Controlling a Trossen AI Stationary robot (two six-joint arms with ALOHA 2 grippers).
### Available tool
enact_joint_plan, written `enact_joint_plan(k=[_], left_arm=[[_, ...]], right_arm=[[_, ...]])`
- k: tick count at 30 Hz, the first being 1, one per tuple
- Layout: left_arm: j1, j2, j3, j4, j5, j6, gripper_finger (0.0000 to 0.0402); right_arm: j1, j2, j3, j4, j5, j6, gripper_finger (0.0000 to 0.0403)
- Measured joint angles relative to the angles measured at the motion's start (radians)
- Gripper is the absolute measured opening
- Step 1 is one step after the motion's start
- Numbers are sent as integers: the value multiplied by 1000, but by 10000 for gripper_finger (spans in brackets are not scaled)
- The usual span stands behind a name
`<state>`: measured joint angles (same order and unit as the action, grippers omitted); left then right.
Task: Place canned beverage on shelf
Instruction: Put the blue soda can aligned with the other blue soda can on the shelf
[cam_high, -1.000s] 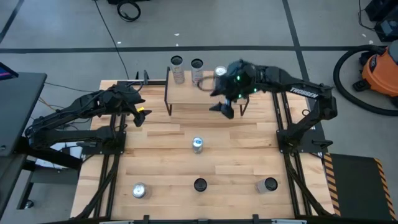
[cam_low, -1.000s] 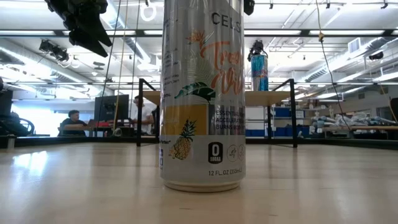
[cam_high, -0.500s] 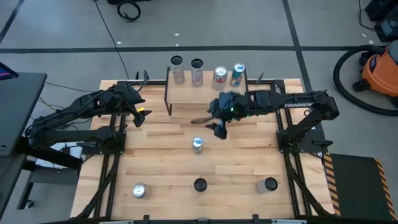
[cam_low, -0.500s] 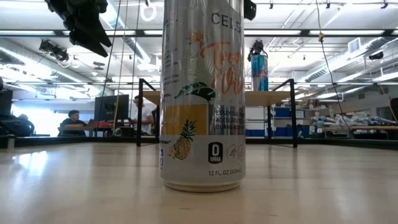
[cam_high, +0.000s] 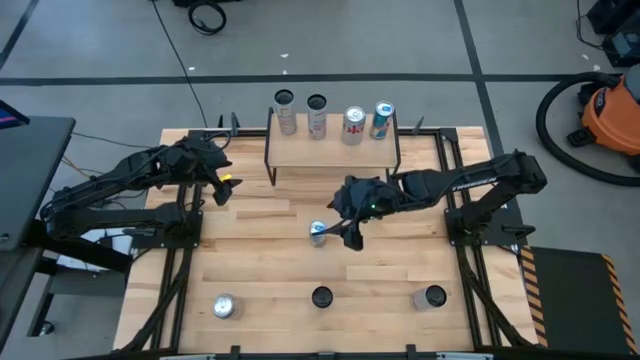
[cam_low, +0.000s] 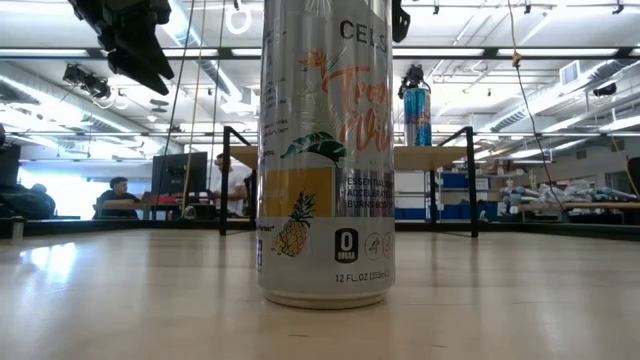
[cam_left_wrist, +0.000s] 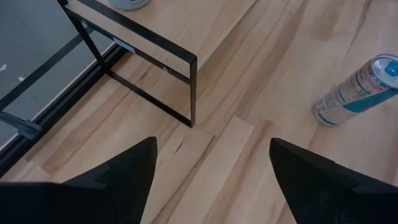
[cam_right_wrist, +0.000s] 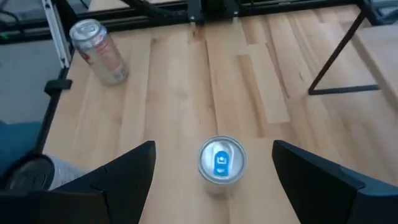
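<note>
High view: we see the right gripper (cam_high: 340, 229) over mid-table, its spread fingers just beside the silver can with a blue tab (cam_high: 318, 233). The shelf (cam_high: 333, 152) stands well beyond those jaws at the far edge, four cans along its back. The left gripper (cam_high: 221, 189) waits off the shelf's left end.

Low view: we get a tall Celsius can (cam_low: 324, 150) filling the foreground, the shelf behind it with a blue can (cam_low: 417, 115) on top.

Left wrist view: we see wide-open jaws, the shelf's leg ahead between them, a can beyond one finger (cam_left_wrist: 323, 186).

Right wrist view: we see jaws wide, the blue-tab can upright between the two fingers (cam_right_wrist: 112, 180), not gripped. A red-marked can (cam_right_wrist: 99, 51) stands well ahead.
</note>
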<state>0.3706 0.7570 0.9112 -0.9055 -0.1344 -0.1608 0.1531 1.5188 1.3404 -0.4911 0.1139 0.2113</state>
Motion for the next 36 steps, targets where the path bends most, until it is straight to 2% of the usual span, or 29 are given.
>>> enact_joint_plan(k=[7,12,27,36], left_arm=[[0,0,0,-9,0,0,313],[0,0,0,-14,0,0,313],[0,0,0,-16,0,13,313],[0,1,0,-16,0,16,313]], right_arm=[[11,0,-118,150,58,95,332],[11,0,-200,259,52,136,332],[31,0,-329,457,103,123,332],[37,0,-437,640,175,23,332]])
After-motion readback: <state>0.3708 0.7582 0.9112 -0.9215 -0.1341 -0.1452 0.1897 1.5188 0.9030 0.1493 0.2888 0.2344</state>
